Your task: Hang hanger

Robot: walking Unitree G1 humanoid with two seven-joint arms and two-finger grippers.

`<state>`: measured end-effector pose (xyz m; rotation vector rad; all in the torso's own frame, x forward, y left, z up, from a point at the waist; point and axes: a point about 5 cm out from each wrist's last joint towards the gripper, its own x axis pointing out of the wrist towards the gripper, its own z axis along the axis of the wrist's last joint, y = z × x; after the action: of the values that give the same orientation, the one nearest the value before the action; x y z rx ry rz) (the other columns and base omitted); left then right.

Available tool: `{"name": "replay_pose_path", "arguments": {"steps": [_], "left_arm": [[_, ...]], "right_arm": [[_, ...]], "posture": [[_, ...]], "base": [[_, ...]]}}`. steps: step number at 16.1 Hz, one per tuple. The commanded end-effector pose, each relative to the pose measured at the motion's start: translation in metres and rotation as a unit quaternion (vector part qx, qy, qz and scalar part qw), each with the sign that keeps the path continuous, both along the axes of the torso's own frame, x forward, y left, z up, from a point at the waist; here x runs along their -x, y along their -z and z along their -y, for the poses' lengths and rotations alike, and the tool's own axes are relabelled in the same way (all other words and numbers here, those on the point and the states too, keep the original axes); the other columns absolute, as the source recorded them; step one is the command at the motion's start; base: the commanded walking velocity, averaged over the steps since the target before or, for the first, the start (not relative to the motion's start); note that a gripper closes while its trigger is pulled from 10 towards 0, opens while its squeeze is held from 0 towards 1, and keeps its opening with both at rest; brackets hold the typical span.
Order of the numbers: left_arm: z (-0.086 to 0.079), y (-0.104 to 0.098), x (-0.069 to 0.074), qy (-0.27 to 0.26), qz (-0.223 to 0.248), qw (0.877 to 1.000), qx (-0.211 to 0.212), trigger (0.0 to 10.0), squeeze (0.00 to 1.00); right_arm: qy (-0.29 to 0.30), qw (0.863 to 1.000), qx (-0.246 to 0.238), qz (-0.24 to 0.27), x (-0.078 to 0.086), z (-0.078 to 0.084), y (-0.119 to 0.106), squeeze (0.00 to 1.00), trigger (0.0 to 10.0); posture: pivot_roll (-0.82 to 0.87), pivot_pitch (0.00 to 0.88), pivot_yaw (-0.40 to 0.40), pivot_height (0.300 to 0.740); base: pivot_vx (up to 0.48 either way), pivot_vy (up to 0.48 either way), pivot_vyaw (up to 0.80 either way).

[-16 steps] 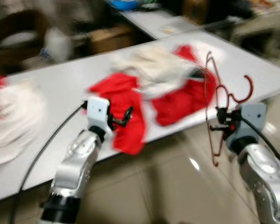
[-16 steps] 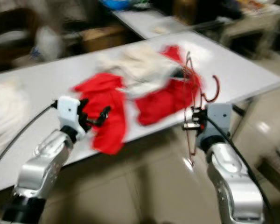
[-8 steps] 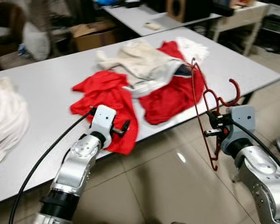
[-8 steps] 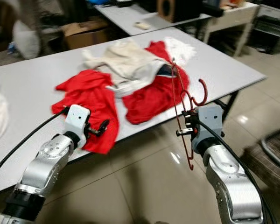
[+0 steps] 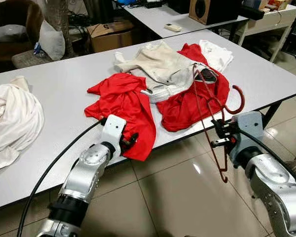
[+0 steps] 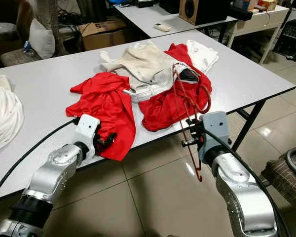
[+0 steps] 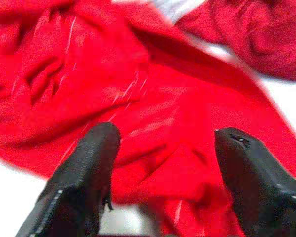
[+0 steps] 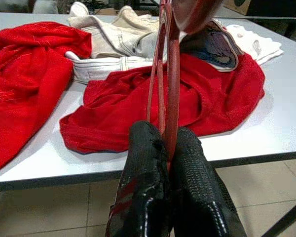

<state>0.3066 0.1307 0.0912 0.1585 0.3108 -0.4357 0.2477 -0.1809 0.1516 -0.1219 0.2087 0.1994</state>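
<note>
My right gripper is shut on a dark red wire hanger, holding it upright just off the front edge of the white table. Its hook curves up to the right of the gripper and its frame hangs down toward the floor. In the right wrist view both fingers are pressed against the wire. My left gripper is open at the table's front edge, against a red garment that droops over that edge. In the left wrist view, red cloth lies between and beyond the spread fingers.
A second red garment, a cream garment and a white cloth lie heaped on the table. A white bundle sits at the left. Behind stand another table and a cardboard box. Below is tiled floor.
The camera has moved and the blur has gone. My left gripper has closed in on the hanging red garment. My right gripper still holds the hanger, now a little nearer the table edge.
</note>
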Motion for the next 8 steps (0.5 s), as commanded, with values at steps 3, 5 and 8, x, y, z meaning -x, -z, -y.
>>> {"name": "replay_pose_path", "arguments": {"steps": [3,5,8], "left_arm": [[0.013,-0.025,-0.001,0.065,0.060,0.995,0.044,0.0,0.00],[0.017,-0.020,0.004,0.090,0.047,0.994,0.041,0.1,0.00],[0.021,-0.006,0.011,0.130,0.000,0.991,0.022,10.0,0.20]], "right_arm": [[0.005,1.000,0.006,-0.005,0.001,0.002,0.001,0.00,10.0],[0.004,1.000,0.005,-0.007,0.002,0.000,0.001,0.00,10.0],[0.002,1.000,0.000,-0.013,0.004,-0.003,0.004,0.00,10.0]], "posture": [[-0.18,0.000,0.073,0.740],[-0.18,0.000,0.078,0.740],[-0.18,0.000,0.082,0.740]], "base": [[0.000,0.000,0.00],[0.000,0.000,0.00],[0.000,0.000,0.00]]}}
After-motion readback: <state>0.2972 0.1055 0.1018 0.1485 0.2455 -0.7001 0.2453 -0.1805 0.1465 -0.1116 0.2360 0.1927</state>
